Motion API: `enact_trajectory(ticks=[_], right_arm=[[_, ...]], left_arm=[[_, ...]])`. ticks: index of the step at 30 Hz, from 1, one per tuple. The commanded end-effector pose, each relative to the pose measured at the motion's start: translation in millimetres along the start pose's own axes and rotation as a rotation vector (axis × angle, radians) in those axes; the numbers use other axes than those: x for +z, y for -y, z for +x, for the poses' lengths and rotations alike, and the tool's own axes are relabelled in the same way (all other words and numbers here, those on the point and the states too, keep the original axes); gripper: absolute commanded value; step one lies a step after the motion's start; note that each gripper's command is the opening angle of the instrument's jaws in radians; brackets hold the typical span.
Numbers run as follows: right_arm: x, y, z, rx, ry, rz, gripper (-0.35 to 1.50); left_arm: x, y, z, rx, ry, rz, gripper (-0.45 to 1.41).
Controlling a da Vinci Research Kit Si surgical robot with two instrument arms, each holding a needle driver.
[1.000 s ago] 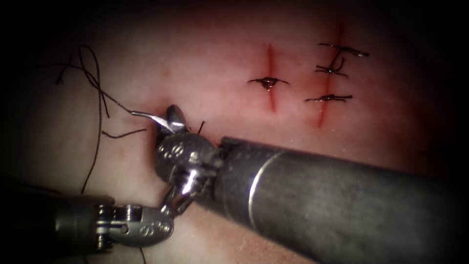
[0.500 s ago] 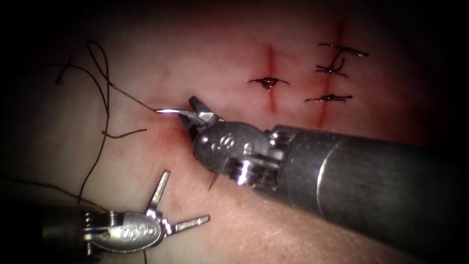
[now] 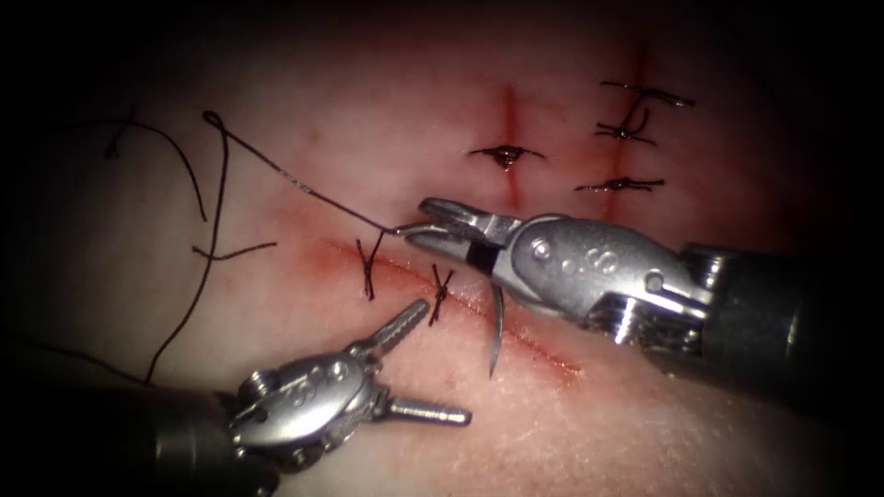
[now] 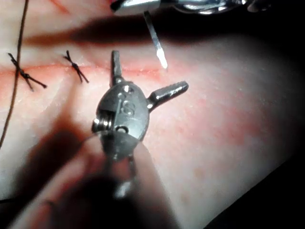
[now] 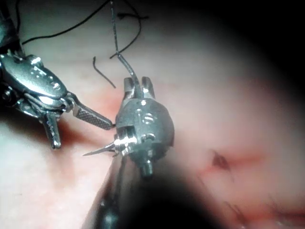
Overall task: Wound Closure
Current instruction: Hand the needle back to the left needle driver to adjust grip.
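Two stitches (image 3: 370,265) cross the near cut (image 3: 516,327) in the tissue (image 3: 645,414). Right pincer (image 3: 433,219) pinches the needle (image 3: 495,327) near its thread (image 3: 276,170) end, clear of the tissue. Left pincer (image 3: 433,364) is spread, holding nothing.

Stamped into right tool (image 3: 428,221), on rounded metal wrist body behind jaws: one raised char (image 3: 605,260), approx. "S", poss. "8", lying tilted along the body. Small round dimples next to it, not text. Similar stamp (image 3: 315,375) on left tool (image 3: 444,364), same spot on wrist body, looks like "S" but too faint to confirm. In left wrist view, curly mark on left tool's body, prob. the same "S", not clearly legible. In right wrist view, "S"-like stamp on right tool's body, half in glare, reading uncertain.
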Motion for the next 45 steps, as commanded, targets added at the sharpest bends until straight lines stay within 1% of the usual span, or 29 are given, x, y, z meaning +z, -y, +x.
enact_trajectory(ticks=[1,3,4,5,6,9,11,14,17,21,23,24,25,26,27,29,32,33,34,35,36,37,38,39,40,41,43,44,45], right_arm=[[0.5,-0.3,-0.4,0.007,-0.054,0.028,-0.35],[0.1,-0.8,-0.6,0.015,-0.118,0.080,-0.35],[-0.1,-1.3,-0.9,0.026,-0.176,0.131,-0.35],[-0.2,-1.5,-1.0,0.022,-0.201,0.147,-0.35],[-0.3,-1.8,-1.2,0.015,-0.229,0.186,-0.35],[-0.4,-2.0,-1.3,0.008,-0.246,0.226,-0.35],[-0.4,-2.0,-1.4,0.005,-0.251,0.231,-0.35],[-0.4,-1.8,-1.3,0.005,-0.289,0.240,-0.35],[-0.4,-1.8,-1.0,0.010,-0.300,0.237,-0.35],[-0.4,-1.9,-0.5,0.018,-0.325,0.226,-0.35],[-0.4,-1.9,-0.3,0.021,-0.329,0.219,-0.35],[-0.4,-1.9,-0.3,0.022,-0.331,0.218,-0.35],[-0.4,-1.8,-0.3,0.021,-0.332,0.219,-0.35],[-0.4,-1.8,-0.3,0.021,-0.332,0.219,-0.35],[-0.4,-1.7,-0.4,0.021,-0.332,0.219,-0.35],[-0.5,-1.7,-0.4,0.020,-0.332,0.221,-0.35],[-0.7,-1.6,-0.4,0.020,-0.332,0.223,-0.35],[-0.8,-1.6,-0.4,0.019,-0.333,0.224,-0.35],[-0.8,-1.5,-0.4,0.019,-0.333,0.225,-0.35],[-0.8,-1.4,-0.4,0.025,-0.331,0.224,-0.35],[-0.8,-1.2,-0.3,0.079,-0.321,0.224,-0.28],[-0.9,-1.1,-0.2,0.099,-0.314,0.214,-0.15],[-0.9,-1.1,-0.2,0.099,-0.314,0.214,-0.15],[-0.9,-0.9,-0.1,0.120,-0.304,0.193,0.16],[-0.9,-0.6,-0.1,0.144,-0.298,0.186,0.31],[-1.0,-0.4,-0.1,0.173,-0.296,0.185,0.31],[-1.1,0.1,0.0,0.178,-0.278,0.177,0.64],[-1.1,0.4,0.1,0.179,-0.254,0.154,0.91],[-1.1,0.4,0.1,0.179,-0.254,0.154,0.91]], left_arm=[[0.9,0.1,-0.5,-0.025,-0.002,-0.020,0.83],[1.8,0.2,0.0,-0.057,-0.008,-0.062,0.84],[2.7,0.6,0.7,-0.080,-0.020,-0.106,0.88],[3.1,0.8,1.0,-0.083,-0.024,-0.110,0.89],[3.6,1.3,1.5,-0.090,-0.035,-0.115,0.91],[3.9,1.6,1.8,-0.119,-0.037,-0.125,0.91],[4.0,1.8,2.0,-0.140,-0.038,-0.131,0.91],[4.2,2.1,2.1,-0.159,-0.038,-0.136,0.91],[4.5,2.1,1.6,-0.184,-0.040,-0.140,0.84],[4.8,2.1,1.1,-0.215,-0.041,-0.149,0.71],[5.0,2.2,1.0,-0.232,-0.042,-0.152,0.61],[5.1,2.2,0.9,-0.238,-0.042,-0.154,0.51],[5.1,2.2,0.8,-0.260,-0.042,-0.167,-0.13],[5.1,2.2,0.8,-0.260,-0.042,-0.167,-0.13],[5.1,2.2,0.7,-0.278,-0.041,-0.173,-0.45],[4.9,2.4,0.7,-0.297,-0.039,-0.194,-0.45],[4.4,2.9,1.0,-0.385,-0.035,-0.217,-0.45],[4.2,3.1,1.1,-0.404,-0.031,-0.212,-0.45],[3.9,3.6,1.4,-0.443,-0.033,-0.164,-0.45],[3.7,3.7,1.6,-0.450,-0.028,-0.152,-0.45],[3.3,3.9,1.8,-0.457,-0.001,-0.132,-0.45],[3.2,3.9,1.8,-0.457,0.013,-0.122,-0.45],[3.2,3.9,1.8,-0.457,0.013,-0.122,-0.45],[3.1,3.9,1.8,-0.456,0.025,-0.115,-0.45],[3.0,3.9,1.8,-0.455,0.039,-0.106,-0.45],[2.9,3.9,1.8,-0.455,0.048,-0.105,-0.45],[2.8,3.9,1.8,-0.454,0.054,-0.101,-0.45],[2.8,4.0,1.8,-0.455,0.054,-0.100,-0.45],[2.8,4.0,1.8,-0.455,0.054,-0.100,-0.45]])
